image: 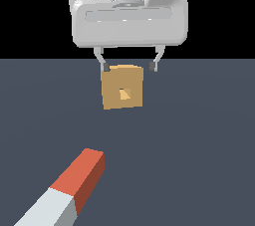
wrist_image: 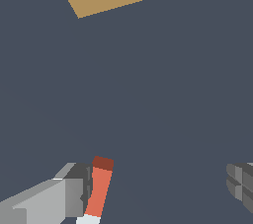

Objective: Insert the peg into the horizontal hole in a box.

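The fingers (image: 129, 64) hang spread wide above the worktop (image: 199, 130), holding nothing. In the exterior view the box (image: 122, 87) stands on the worktop, and only the left fingertip overlaps its upper left corner in that picture; whether it touches the box cannot be told. The hole (image: 123, 93) shows as a small lighter square in the middle of the box's face. The peg (image: 64, 188) lies flat on the worktop, well apart from the box, its red end pointing towards the box and its white end running out of the picture.
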`<state>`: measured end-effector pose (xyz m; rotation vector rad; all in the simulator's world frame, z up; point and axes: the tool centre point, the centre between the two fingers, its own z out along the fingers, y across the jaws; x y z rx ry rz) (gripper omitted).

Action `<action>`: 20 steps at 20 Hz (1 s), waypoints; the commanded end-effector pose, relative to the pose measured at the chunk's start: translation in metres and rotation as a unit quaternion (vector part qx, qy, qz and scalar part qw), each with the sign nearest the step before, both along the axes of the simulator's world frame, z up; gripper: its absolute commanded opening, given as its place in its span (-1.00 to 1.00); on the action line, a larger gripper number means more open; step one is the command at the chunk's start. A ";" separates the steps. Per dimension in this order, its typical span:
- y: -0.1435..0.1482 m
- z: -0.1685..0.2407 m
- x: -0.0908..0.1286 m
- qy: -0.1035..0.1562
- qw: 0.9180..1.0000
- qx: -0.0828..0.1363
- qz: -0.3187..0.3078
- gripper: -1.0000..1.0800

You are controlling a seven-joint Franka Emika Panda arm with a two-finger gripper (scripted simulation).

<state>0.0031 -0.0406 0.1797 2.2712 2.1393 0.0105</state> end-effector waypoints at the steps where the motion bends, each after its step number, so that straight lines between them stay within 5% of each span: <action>1: 0.000 0.000 0.000 0.000 1.000 0.000 0.000 0.92; 9: -0.030 -0.016 -0.013 0.001 1.000 0.001 -0.019 0.92; 20: -0.147 -0.083 -0.074 0.007 0.996 0.004 -0.094 0.92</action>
